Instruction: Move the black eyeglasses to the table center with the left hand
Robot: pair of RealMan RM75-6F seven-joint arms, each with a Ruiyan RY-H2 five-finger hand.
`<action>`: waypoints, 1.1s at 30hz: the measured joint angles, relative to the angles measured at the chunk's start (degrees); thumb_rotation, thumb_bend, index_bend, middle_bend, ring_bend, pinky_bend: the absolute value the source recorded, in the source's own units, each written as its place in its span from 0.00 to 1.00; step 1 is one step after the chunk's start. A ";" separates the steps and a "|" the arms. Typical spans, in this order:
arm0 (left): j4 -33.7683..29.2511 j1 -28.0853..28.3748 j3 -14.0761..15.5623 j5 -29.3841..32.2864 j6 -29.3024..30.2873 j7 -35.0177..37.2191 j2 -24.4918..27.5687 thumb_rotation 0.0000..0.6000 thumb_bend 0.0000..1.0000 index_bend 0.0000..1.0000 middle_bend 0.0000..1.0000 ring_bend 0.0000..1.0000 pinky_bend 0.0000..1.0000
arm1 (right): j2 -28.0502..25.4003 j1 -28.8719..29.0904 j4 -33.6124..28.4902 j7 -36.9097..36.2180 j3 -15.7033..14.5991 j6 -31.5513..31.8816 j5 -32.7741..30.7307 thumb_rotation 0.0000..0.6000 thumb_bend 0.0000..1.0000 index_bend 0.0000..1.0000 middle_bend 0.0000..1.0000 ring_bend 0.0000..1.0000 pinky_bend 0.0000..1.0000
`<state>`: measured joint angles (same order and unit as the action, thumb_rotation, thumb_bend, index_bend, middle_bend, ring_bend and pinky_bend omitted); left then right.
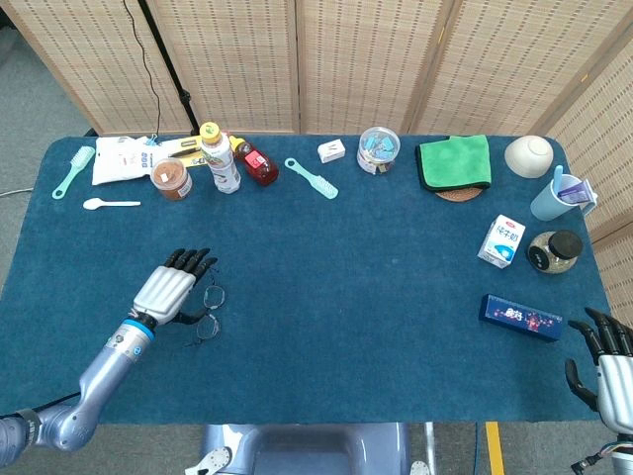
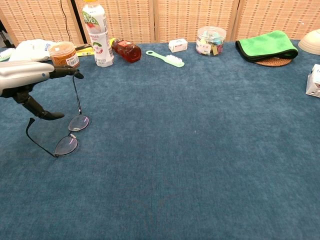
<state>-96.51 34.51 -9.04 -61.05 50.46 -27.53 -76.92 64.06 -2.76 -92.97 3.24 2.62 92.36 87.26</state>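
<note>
Left hand [image 1: 174,292] is hovering with fingers spread, holding nothing — the black eyeglasses [image 1: 209,313] are lying just to its right on the blue table [image 1: 376,287], long axis running near-to-far, left of centre. Right hand [image 1: 611,368], empty, is sitting well apart.

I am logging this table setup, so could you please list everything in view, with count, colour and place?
eyeglasses: 1, black, left front, flat on the cloth
brushes: 2, mint green, back edge
spoon: 1, white, back left
bag: 1, white, back left
jar: 1, orange contents, back left
bottles: 2, one pale upright, one red lying, back left
small box: 1, white, back middle
tub: 1, clear, back middle
towel: 1, green, back right
bowl: 1, cream, back right
cup: 1, light blue, right
carton: 1, white, right
dark-lidded jar: 1, right
long box: 1, dark blue, right front
left hand: open, beside the eyeglasses
right hand: open, front right corner
</note>
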 measured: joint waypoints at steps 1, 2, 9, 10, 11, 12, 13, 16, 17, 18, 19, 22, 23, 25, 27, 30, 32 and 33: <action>-0.18 0.49 -0.03 0.65 -0.06 -0.64 -0.30 0.82 0.27 0.09 0.02 0.00 0.00 | 0.01 -0.02 0.07 -0.09 0.03 0.03 -0.02 1.00 0.48 0.23 0.13 0.13 0.16; -0.39 0.95 -0.04 1.22 -0.06 -1.26 -0.59 0.82 0.27 0.09 0.02 0.00 0.00 | 0.01 -0.07 0.16 -0.23 0.06 0.08 -0.06 1.00 0.48 0.23 0.13 0.13 0.16; -1.98 3.74 0.34 4.36 0.60 -5.20 -2.37 0.82 0.27 0.09 0.02 0.00 0.00 | -0.07 -0.32 0.66 -0.97 0.17 0.31 -0.17 1.00 0.48 0.23 0.13 0.13 0.16; -2.11 4.09 0.40 4.70 0.67 -5.64 -2.61 0.82 0.27 0.09 0.02 0.00 0.00 | -0.09 -0.36 0.74 -1.08 0.17 0.33 -0.20 1.00 0.48 0.23 0.13 0.13 0.16; -2.24 4.44 0.45 5.06 0.73 -6.06 -2.86 0.82 0.27 0.09 0.02 0.00 0.00 | -0.10 -0.41 0.83 -1.24 0.18 0.35 -0.23 1.00 0.48 0.23 0.13 0.13 0.16; -2.41 4.94 0.51 5.58 0.82 -6.64 -3.21 0.82 0.27 0.09 0.02 0.00 0.00 | -0.11 -0.45 0.90 -1.36 0.19 0.37 -0.26 1.00 0.48 0.23 0.13 0.13 0.16; -2.56 5.34 0.54 5.95 0.90 -7.10 -3.50 0.82 0.27 0.09 0.02 0.00 0.00 | -0.12 -0.48 0.98 -1.49 0.20 0.40 -0.26 1.00 0.48 0.23 0.13 0.13 0.16; -3.05 6.67 0.58 7.21 1.17 -8.59 -4.52 0.82 0.27 0.09 0.02 0.00 0.00 | -0.15 -0.56 1.20 -1.84 0.24 0.48 -0.26 1.00 0.48 0.23 0.13 0.13 0.16; -3.15 7.09 0.58 7.60 1.24 -9.01 -4.86 0.82 0.27 0.09 0.02 0.00 0.00 | -0.17 -0.59 1.28 -1.96 0.26 0.52 -0.26 1.00 0.48 0.23 0.13 0.13 0.16; -3.23 7.66 0.60 8.08 1.30 -9.60 -5.35 0.82 0.27 0.09 0.02 0.00 0.00 | -0.17 -0.62 1.33 -2.05 0.27 0.56 -0.25 1.00 0.48 0.23 0.13 0.13 0.16; -3.24 8.10 0.61 8.52 1.32 -10.05 -5.78 0.82 0.27 0.09 0.02 0.00 0.00 | -0.18 -0.67 1.38 -2.15 0.27 0.60 -0.27 1.00 0.48 0.23 0.13 0.13 0.16; -3.02 9.71 0.65 10.46 1.13 -11.49 -7.37 0.82 0.27 0.09 0.02 0.00 0.00 | -0.25 -0.90 1.58 -2.49 0.29 0.81 -0.40 1.00 0.48 0.23 0.13 0.13 0.16; -2.86 10.24 0.65 11.22 1.08 -11.96 -7.89 0.82 0.27 0.09 0.02 0.00 0.00 | -0.26 -1.01 1.70 -2.65 0.29 0.90 -0.45 1.00 0.48 0.23 0.13 0.13 0.16; -2.39 11.53 0.64 13.02 1.06 -13.06 -9.16 0.82 0.27 0.09 0.02 0.00 0.00 | -0.32 -1.10 1.80 -2.75 0.28 0.90 -0.52 1.00 0.48 0.23 0.13 0.13 0.16; -1.84 12.81 0.57 14.53 1.12 -14.01 -10.45 0.82 0.27 0.09 0.02 0.00 0.00 | -0.38 -1.16 1.83 -2.78 0.32 0.97 -0.56 1.00 0.48 0.23 0.13 0.13 0.16; -1.08 14.47 0.35 16.25 1.25 -14.97 -12.22 0.82 0.27 0.09 0.02 0.00 0.00 | -0.45 -1.30 1.87 -2.91 0.44 1.20 -0.66 1.00 0.48 0.23 0.13 0.13 0.16; -0.58 15.37 0.23 17.12 1.37 -15.48 -13.21 0.82 0.27 0.09 0.02 0.00 0.00 | -0.48 -1.37 1.89 -2.94 0.46 1.15 -0.78 1.00 0.48 0.23 0.13 0.13 0.16; -0.21 15.99 0.17 17.73 1.46 -15.79 -13.86 0.82 0.27 0.09 0.02 0.00 0.00 | -0.49 -1.39 1.90 -2.92 0.46 1.14 -0.81 1.00 0.48 0.23 0.13 0.13 0.16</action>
<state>-96.72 50.49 -8.87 -43.33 51.93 -43.33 -90.78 63.58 -4.16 -91.07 0.32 3.08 93.50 86.45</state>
